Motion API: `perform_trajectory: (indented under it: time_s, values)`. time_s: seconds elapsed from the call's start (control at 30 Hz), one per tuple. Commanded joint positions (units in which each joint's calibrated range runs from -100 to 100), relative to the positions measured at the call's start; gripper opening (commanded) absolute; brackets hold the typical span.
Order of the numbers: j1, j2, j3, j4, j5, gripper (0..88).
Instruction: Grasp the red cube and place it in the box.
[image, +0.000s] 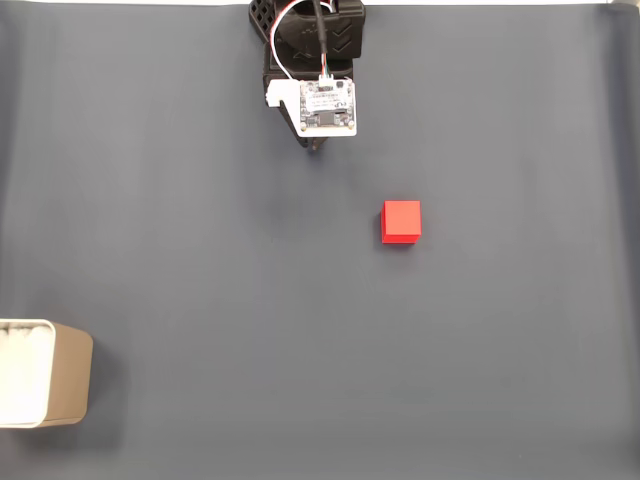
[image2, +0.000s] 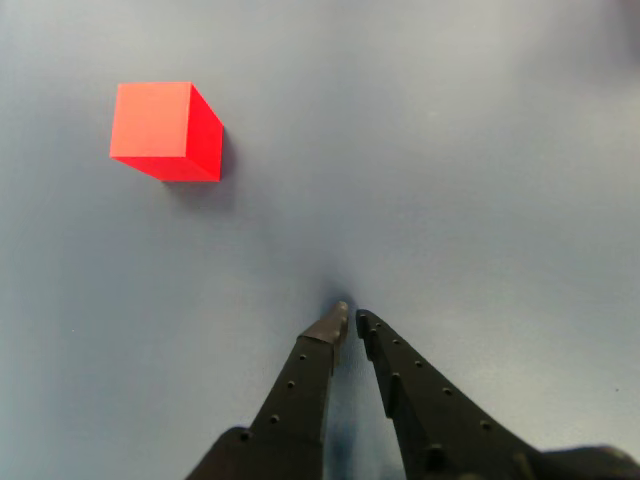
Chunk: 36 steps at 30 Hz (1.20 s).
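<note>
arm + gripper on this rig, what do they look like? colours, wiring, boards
Black printed arm with a white module carrying an exposed circuit board; red, white and black wires run to it. The gripper has two black tapered fingers dotted with small holes.

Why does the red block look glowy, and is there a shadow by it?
In the other view the red cube has a washed-out bright top and a soft shadow to its lower right; in the fixed view the cube looks sharp and evenly lit, with a thin shadow below.

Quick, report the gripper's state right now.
Gripper: closed, fingertips nearly touching, holding nothing. The red cube sits apart from it on the grey surface.
</note>
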<state>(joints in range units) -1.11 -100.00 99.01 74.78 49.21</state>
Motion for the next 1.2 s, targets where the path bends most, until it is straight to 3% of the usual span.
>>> perform_trajectory:
  time_s: [0.0, 0.53, 1.17]
  values:
    - [0.3, 0.1, 0.8, 1.1, -0.5, 0.0]
    - [0.4, 0.1, 0.8, 0.5, -1.4, 0.0]
    - [1.6, 7.9, -7.9, -14.6, -1.6, 0.0]
